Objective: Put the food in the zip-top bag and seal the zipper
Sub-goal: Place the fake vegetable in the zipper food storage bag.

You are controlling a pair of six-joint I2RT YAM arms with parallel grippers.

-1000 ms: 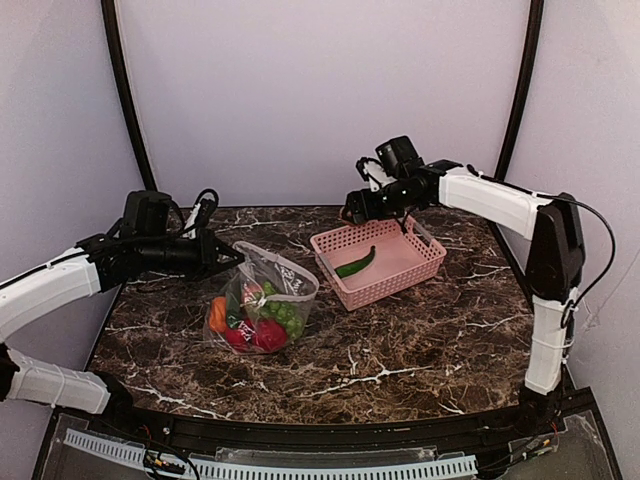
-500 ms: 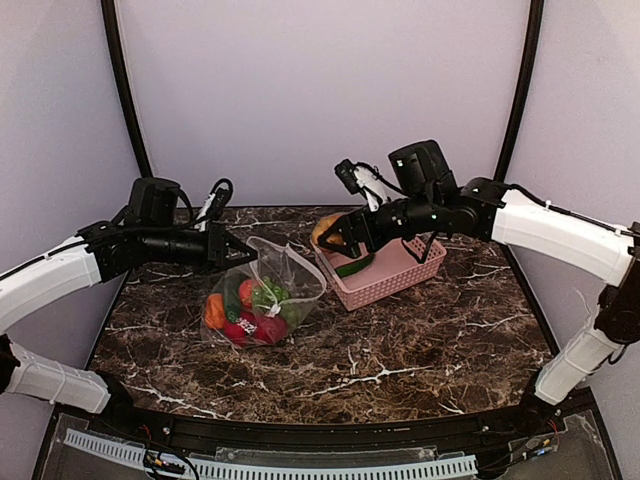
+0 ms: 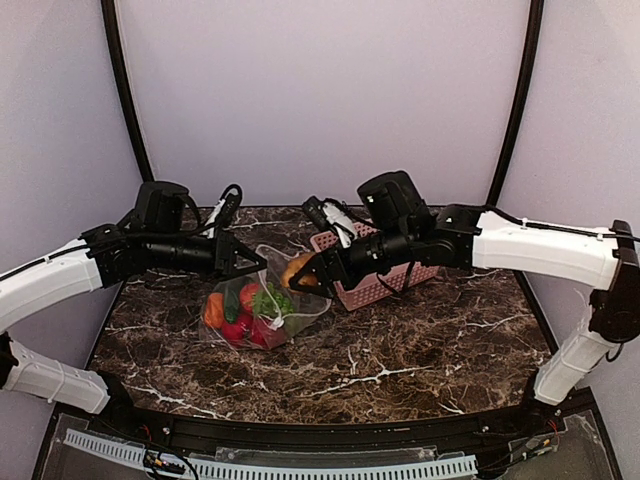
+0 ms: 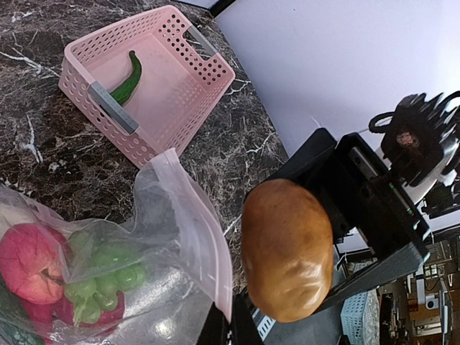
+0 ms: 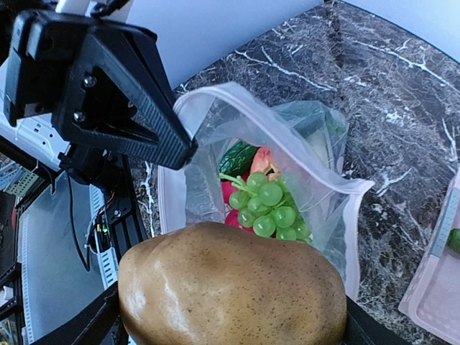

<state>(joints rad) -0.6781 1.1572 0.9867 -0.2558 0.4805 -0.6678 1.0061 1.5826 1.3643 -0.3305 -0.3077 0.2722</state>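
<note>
Right claw [image 3: 298, 280] clamps a potato [image 4: 287, 248], which hides its fingertips; left claw [image 3: 262, 266] pinches the bag [image 4: 183, 215] rim, its grip cut off.

Robot lab booth, plain pale walls [image 3: 320, 90], black corner poles [image 3: 125, 90], marble-look table [image 3: 420, 350], cable track [image 3: 270, 466] along near edge

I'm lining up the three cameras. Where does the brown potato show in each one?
Top view: potato near centre, at the rim of the bag.
Left wrist: potato lower right, beside the bag.
Right wrist: potato along the bottom edge.
Shared landmark: the clear bag.
</note>
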